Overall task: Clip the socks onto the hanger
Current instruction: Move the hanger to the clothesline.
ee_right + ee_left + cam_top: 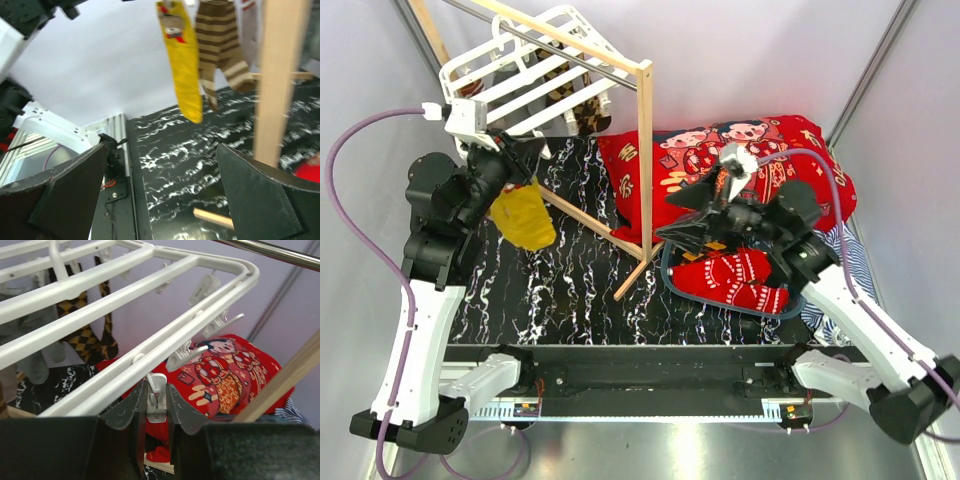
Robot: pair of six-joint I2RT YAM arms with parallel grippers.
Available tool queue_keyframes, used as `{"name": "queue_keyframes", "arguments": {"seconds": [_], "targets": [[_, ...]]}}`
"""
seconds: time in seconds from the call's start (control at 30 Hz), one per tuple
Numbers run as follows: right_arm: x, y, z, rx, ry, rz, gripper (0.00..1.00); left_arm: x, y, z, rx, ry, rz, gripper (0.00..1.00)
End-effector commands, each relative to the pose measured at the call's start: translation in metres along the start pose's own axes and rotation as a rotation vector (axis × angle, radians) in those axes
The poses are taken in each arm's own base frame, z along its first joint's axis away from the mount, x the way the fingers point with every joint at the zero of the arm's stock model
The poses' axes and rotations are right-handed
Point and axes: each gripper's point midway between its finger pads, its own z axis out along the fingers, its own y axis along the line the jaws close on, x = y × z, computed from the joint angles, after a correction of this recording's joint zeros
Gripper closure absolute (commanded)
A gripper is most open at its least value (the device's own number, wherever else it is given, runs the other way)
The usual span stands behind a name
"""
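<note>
The white hanger [520, 75] hangs from the wooden rack at the back left, and its bars [125, 290] fill the left wrist view. My left gripper [154, 391] is shut on one of its small white clips [156, 409]. A mustard yellow sock [523, 218] dangles just below that gripper; its top is hidden. It also shows in the right wrist view as the yellow sock [185, 70], next to a brown-striped sock [216, 45]. An argyle sock [85, 335] hangs from a far bar. My right gripper [685, 215] is open and holds nothing, above red socks [732, 280].
The wooden rack's upright [645, 150] and slanted pole [585, 215] stand between the two arms. A big red cartoon blanket [780, 150] lies at the back right. The red socks lie inside a blue-rimmed basket [667, 272], with striped cloth [845, 250] beside it.
</note>
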Motion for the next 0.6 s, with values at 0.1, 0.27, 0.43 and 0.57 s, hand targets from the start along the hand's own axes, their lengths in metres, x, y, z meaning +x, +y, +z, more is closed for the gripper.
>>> {"name": "queue_keyframes", "arguments": {"seconds": [0.1, 0.27, 0.43, 0.57], "targets": [[-0.040, 0.026, 0.048, -0.101, -0.142, -0.168, 0.00, -0.018, -0.047, -0.016, 0.242, -0.036, 0.021, 0.92], [-0.046, 0.022, 0.083, -0.066, -0.186, -0.219, 0.00, -0.014, -0.047, -0.017, 0.246, -0.036, 0.029, 0.92], [-0.052, 0.009, 0.113, -0.030, -0.210, -0.240, 0.00, -0.015, -0.055, -0.027, 0.288, -0.038, 0.044, 0.92], [-0.058, 0.006, 0.131, -0.021, -0.229, -0.266, 0.00, -0.018, -0.067, -0.034, 0.335, -0.046, 0.049, 0.92]]}}
